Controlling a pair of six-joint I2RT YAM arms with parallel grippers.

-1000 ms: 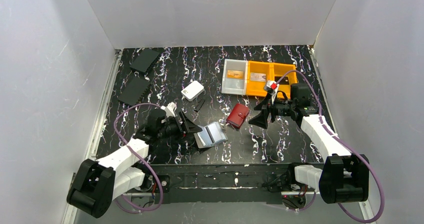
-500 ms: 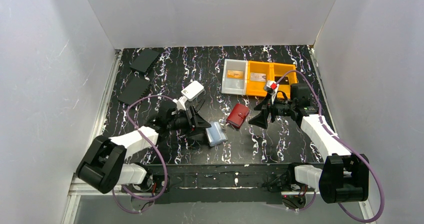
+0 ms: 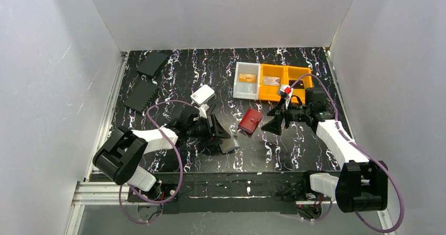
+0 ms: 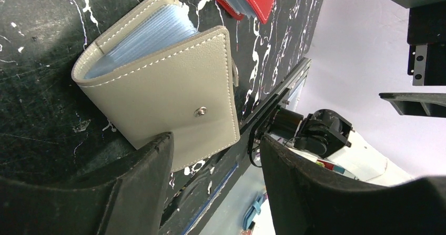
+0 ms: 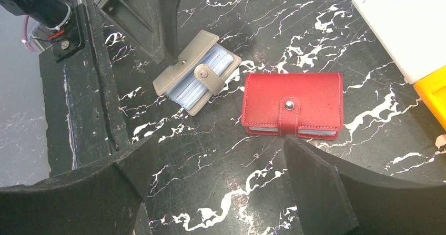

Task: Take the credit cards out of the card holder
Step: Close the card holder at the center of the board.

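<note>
The grey-taupe card holder (image 3: 228, 144) lies folded near the table's front. Its covers stand slightly apart, and clear sleeves show between them (image 4: 142, 35). My left gripper (image 3: 218, 132) is open just left of it. One fingertip (image 5: 166, 60) touches the holder's edge, and nothing sits between the jaws (image 4: 216, 140). An orange-brown credit card (image 3: 246, 78) lies in the pale bin and a silvery-grey one (image 3: 271, 80) in the orange bin. My right gripper (image 3: 273, 125) hangs open to the right, empty (image 5: 218, 145). The card holder (image 5: 194, 80) also shows in the right wrist view.
A red wallet (image 3: 250, 121) lies snapped shut between the two grippers (image 5: 292, 104). A small white box (image 3: 202, 94) sits behind my left arm. Two black flat panels (image 3: 152, 63) (image 3: 141, 94) lie at the back left. The pale bin (image 3: 237, 92) and the orange bin (image 3: 279, 95) stand at the back right.
My left arm swung right and forward onto the card holder, which lay open with its silvery inside up and is now folded over. The right arm has not moved.
</note>
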